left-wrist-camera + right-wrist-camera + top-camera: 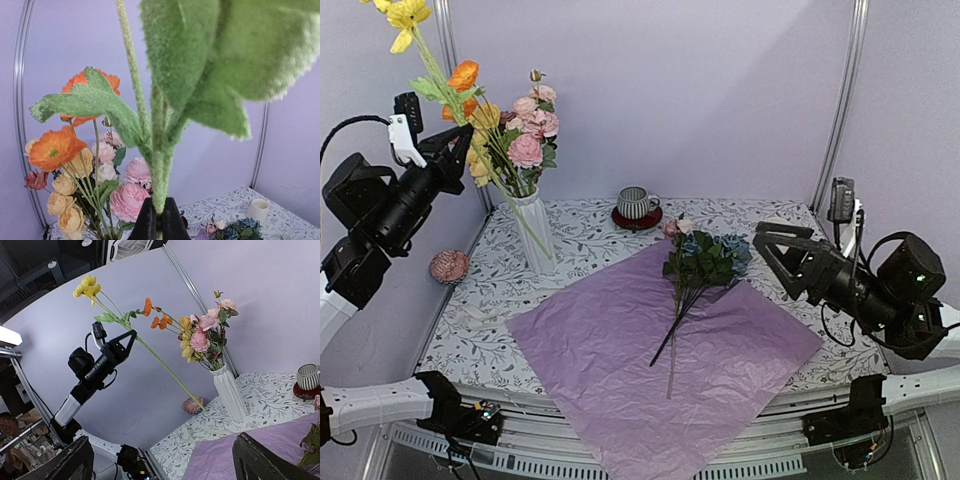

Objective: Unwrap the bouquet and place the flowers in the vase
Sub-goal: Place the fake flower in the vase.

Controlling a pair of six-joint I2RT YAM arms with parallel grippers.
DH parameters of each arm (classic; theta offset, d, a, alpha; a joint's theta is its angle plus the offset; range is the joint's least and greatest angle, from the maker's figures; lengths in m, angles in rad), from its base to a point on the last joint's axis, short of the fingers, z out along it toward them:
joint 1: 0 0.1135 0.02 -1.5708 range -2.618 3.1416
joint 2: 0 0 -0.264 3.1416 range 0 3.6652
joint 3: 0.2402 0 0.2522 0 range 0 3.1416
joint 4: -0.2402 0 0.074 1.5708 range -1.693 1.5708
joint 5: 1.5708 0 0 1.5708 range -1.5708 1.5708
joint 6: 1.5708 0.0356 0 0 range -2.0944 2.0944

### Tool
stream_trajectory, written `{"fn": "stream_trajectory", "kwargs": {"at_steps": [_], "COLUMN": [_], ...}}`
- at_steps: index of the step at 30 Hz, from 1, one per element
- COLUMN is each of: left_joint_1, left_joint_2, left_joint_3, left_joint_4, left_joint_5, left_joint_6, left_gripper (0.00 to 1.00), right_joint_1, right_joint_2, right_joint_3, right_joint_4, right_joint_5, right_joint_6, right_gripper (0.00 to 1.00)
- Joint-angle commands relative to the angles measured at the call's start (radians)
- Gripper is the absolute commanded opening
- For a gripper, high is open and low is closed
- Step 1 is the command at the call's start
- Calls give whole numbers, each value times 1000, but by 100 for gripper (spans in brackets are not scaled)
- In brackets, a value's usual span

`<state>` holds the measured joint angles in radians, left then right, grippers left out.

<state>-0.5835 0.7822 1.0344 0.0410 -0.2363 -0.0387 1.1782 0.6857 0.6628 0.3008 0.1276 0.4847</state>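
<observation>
My left gripper is raised at the far left, shut on the fuzzy green stem of a yellow flower. The long stem slants down across the front of the white ribbed vase, and its lower end hangs outside the vase. Orange, yellow and pink flowers stand in the vase. The pink-lilac paper lies spread flat, with dusty-blue roses and dark leaves lying on it. My right gripper hovers open just right of those roses, holding nothing.
A grey striped mug on a red coaster stands at the back centre. A small pink ball-like object lies left of the vase, with a pale ribbon scrap nearer the front. A cream mug shows in the left wrist view. Metal posts frame the back corners.
</observation>
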Motion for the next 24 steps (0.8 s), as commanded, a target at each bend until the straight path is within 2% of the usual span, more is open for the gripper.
{"fn": "stream_trajectory", "kwargs": {"at_steps": [1, 10, 24], "left_joint_1": [12, 12, 23], "left_joint_2": [2, -24, 93], "left_joint_3": [51, 111, 121], "left_joint_4": [45, 76, 304], "left_joint_5": [-41, -97, -159], "left_joint_6": [70, 207, 325], "left_gripper": [0, 0, 0], "right_joint_1": [5, 5, -36], "right_joint_2": [54, 232, 426], "right_joint_3": [34, 50, 86], "right_joint_4": [-10, -1, 56], "right_joint_5": [-2, 102, 157], "right_joint_6": [-101, -222, -319], "right_gripper": [99, 99, 99]}}
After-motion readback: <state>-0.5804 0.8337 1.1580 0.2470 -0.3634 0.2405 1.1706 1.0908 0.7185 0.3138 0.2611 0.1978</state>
